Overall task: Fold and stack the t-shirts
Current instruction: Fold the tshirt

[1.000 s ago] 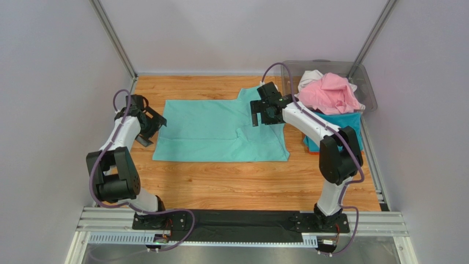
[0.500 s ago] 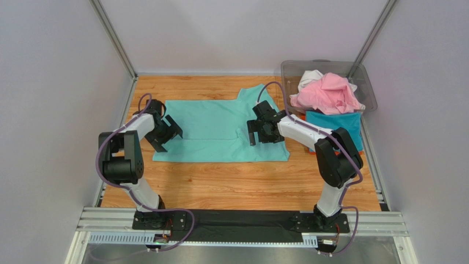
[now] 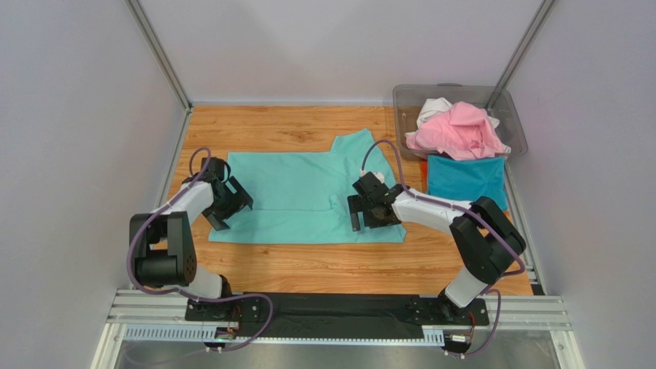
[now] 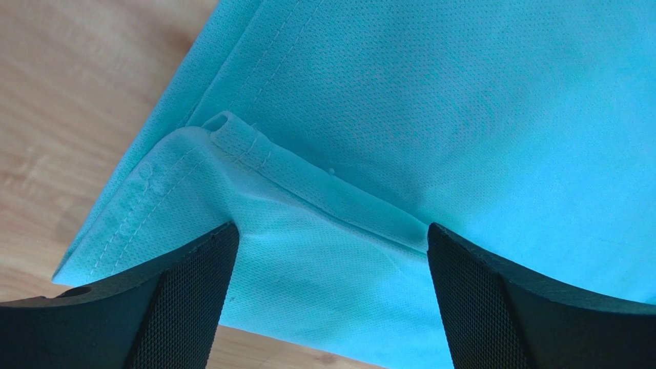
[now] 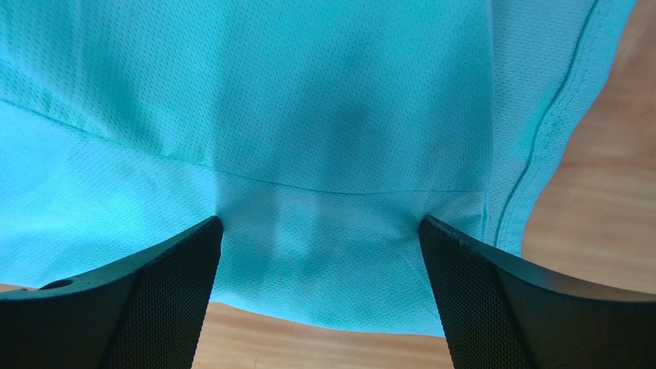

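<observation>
Both your arms reach in from the near edge, hands held low and spread wide. Your left arm kinks its elbow out toward 9 o'clock, then runs the forearm toward 1 o'clock to the left hand, whose fingers stand fully parted. Your right arm bends its elbow at 3 o'clock and lays the forearm almost flat toward 9 o'clock. The right hand tips downward, its fingers just as wide.

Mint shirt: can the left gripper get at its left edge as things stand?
Probably yes: the left gripper presses open on the mint shirt right by its left edge, with nothing between them.
</observation>
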You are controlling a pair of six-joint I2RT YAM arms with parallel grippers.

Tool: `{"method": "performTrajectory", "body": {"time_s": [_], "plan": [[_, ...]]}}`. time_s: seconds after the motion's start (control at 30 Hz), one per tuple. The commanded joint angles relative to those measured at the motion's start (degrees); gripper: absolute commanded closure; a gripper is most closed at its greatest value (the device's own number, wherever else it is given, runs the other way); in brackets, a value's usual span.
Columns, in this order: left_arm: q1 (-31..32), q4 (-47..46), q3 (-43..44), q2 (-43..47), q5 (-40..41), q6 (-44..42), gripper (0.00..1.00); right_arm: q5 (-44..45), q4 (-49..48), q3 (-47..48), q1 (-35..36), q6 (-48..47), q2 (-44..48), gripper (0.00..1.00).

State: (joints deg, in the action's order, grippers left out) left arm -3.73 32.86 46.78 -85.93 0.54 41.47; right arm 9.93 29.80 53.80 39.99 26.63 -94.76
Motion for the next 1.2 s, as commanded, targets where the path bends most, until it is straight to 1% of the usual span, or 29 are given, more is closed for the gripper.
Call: {"method": "performTrajectory", "body": {"time_s": [0.0, 0.13, 0.17, 0.23, 0.27, 0.33, 0.37, 0.47, 0.53, 0.6, 0.63, 0.7, 0.73, 0.8, 0.83, 0.87, 0.9, 0.93, 0.97, 1.0, 1.03, 1.07, 1.1, 1.13, 1.17], "plan": [[0.04, 3.44, -8.18, 4.08, 0.52, 1.14, 0.00, -0.97, 2.36, -7.11, 4.21, 7.46, 3.24, 0.00], [-0.05, 6.15, -13.20, 12.26, 1.04, 2.73, 0.00, 0.09, 4.47, -11.52, 10.18, 12.82, 8.79, 0.00], [-0.05, 7.03, -13.91, 15.67, 1.74, 3.34, 0.00, 0.00, 4.74, -12.13, 10.81, 14.57, 10.80, 0.00], [-0.05, 9.74, -15.23, 19.20, 3.15, 4.23, 0.00, 0.26, 5.26, -13.19, 12.04, 15.46, 12.75, 0.00], [0.03, 10.63, -15.23, 22.44, 3.68, 4.49, 0.00, 0.61, 6.05, -13.28, 12.74, 15.81, 14.50, 0.00], [0.03, 11.69, -14.80, 25.27, 3.34, 5.37, 0.00, 1.83, 7.72, -11.89, 12.92, 15.56, 16.18, 0.00], [-0.05, 11.70, -14.36, 27.55, 2.98, 5.37, 0.00, 2.54, 8.34, -11.09, 12.92, 15.21, 17.67, 0.00], [0.03, 12.14, -10.59, 29.67, 2.63, 3.45, 0.00, 5.70, 10.88, -5.83, 12.92, 12.57, 19.87, 0.00], [-0.05, 12.93, -6.63, 29.59, 3.33, 3.00, 0.00, 8.77, 12.29, -1.45, 12.49, 10.99, 20.66, 0.00], [-0.05, 13.02, -2.78, 28.28, 3.86, 3.09, 0.00, 10.36, 12.47, 0.86, 11.52, 8.98, 20.67, 0.00], [0.03, 12.93, -1.36, 27.40, 4.29, 3.26, 0.00, 11.67, 12.47, 3.30, 9.78, 8.53, 20.32, 0.00], [-0.05, 13.19, 3.38, 23.19, 5.44, 2.48, 0.00, 11.60, 12.04, 5.60, 7.66, 6.52, 19.79, 0.00], [-0.05, 13.45, 5.14, 19.17, 5.79, 2.04, 0.00, 10.73, 11.86, 6.48, 5.65, 5.81, 19.27, 0.00], [-0.05, 13.98, 10.50, 14.50, 6.93, 1.86, 0.00, 9.76, 10.81, 8.77, 3.01, 4.49, 18.74, 0.00], [-0.14, 13.81, 12.35, 9.43, 7.46, 1.68, 0.00, 8.97, 10.46, 9.21, 2.21, 3.09, 18.13, 0.00], [-0.14, 14.33, 16.37, 6.77, 8.07, 1.07, 0.00, 8.79, 10.19, 10.00, 1.50, 2.38, 17.77, 0.00], [-0.31, 14.60, 18.58, 4.04, 8.16, 0.72, 0.00, 8.70, 10.01, 10.27, 0.89, 1.68, 17.42, 0.00], [-0.32, 14.60, 20.61, -1.03, 8.43, 0.37, 0.00, 8.52, 9.84, 10.62, -0.08, 0.62, 16.63, 0.00], [-0.40, 14.60, 24.46, -3.69, 9.39, 0.10, 0.02, 8.61, 9.75, 10.88, -0.61, 0.27, 16.19, 0.00], [-1.01, 14.69, 26.58, -6.24, 9.48, -0.16, 0.05, 8.61, 9.66, 10.89, -1.57, 0.09, 15.84, 0.00], [-1.28, 14.60, 28.43, -10.70, 9.48, -0.51, 0.07, 7.91, 9.66, 10.80, -1.93, -0.35, 15.14, 0.00], [-1.63, 14.69, 32.10, -12.92, 9.31, -0.86, 0.09, 7.56, 9.57, 10.62, -2.37, -0.61, 14.87, 0.00], [-2.16, 14.69, 33.88, -15.12, 8.87, -1.22, 0.20, 7.30, 9.49, 10.10, -2.72, -0.79, 14.61, 0.00], [-2.86, 14.77, 35.46, -18.88, 8.87, -1.65, 0.23, 7.03, 9.40, 9.83, -3.33, -1.05, 14.34, 0.00], [-3.39, 14.95, 38.27, -20.66, 8.69, -1.83, 0.28, 7.03, 9.31, 9.66, -3.77, -1.40, 14.17, 0.00]]}}
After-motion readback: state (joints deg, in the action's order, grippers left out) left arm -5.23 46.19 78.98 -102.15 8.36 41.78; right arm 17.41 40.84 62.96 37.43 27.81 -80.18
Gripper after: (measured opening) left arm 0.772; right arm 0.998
